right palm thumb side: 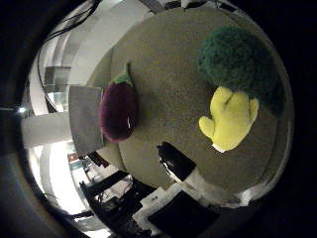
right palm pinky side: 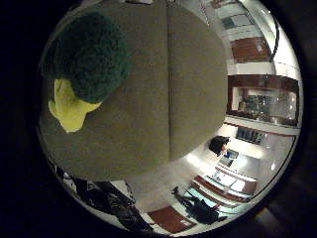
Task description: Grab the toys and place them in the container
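Observation:
A plush broccoli point(right palm thumb side: 237, 79) with a dark green head and a yellow stem lies on a tan cushioned surface point(right palm pinky side: 193, 84), close under my palm. A purple plush eggplant point(right palm thumb side: 119, 112) with a green cap lies further along the same surface, near its edge. Right beside the eggplant, at that edge, stands a grey box-like container point(right palm thumb side: 81, 120). My right hand point(right palm thumb side: 187, 176) shows one black-tipped white finger reaching out straight above the cushion, between the two toys. It holds nothing and touches neither toy.
A seam point(right palm pinky side: 168, 89) runs across the cushion beside the broccoli. Past the cushion's edge the floor drops away, with dark furniture point(right palm pinky side: 200, 208) and wall shelving point(right palm pinky side: 262, 99) in the room beyond.

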Robot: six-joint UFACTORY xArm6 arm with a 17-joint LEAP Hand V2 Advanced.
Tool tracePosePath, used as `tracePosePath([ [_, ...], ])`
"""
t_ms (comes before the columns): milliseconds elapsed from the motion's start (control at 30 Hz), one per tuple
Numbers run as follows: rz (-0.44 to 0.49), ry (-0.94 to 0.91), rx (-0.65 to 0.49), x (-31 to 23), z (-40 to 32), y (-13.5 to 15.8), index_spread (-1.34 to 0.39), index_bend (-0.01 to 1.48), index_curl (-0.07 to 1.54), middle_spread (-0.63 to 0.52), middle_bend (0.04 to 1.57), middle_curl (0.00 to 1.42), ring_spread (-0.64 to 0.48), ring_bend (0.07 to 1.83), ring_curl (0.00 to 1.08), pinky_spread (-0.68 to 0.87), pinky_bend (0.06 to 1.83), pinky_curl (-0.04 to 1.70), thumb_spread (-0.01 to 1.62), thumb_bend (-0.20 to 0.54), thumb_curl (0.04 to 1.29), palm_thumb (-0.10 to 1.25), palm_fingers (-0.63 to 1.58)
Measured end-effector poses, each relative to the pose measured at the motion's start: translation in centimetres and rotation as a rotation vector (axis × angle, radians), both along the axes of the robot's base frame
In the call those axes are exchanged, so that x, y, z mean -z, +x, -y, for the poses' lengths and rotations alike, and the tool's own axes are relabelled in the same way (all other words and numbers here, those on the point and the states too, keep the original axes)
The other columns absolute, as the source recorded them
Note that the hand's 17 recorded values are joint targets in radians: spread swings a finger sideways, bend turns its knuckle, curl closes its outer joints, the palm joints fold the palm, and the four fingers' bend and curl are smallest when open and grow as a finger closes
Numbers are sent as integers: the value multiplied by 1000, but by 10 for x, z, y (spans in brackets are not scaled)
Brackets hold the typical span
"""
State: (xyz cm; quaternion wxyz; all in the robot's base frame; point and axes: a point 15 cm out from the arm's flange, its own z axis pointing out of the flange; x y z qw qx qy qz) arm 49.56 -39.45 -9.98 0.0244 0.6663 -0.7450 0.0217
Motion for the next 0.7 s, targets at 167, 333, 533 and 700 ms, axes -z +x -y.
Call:
tracePosePath([
  [167,-8,5,11,3,-3,-2,-260,157,285,105,204,311,229,381,275,545,790,120,1058,-26,288,488,306],
  [333,-26,18,19,12,-7,-7,-229,178,291,108,204,317,229,424,266,553,864,83,1049,-26,291,477,343],
  [533,-42,25,22,23,-10,-14,-229,181,311,117,199,320,228,433,245,554,904,18,1048,-25,296,475,362],
  [700,-53,33,32,32,-7,-22,-232,181,322,107,214,326,226,445,229,548,912,-12,1048,-24,297,476,393],
])
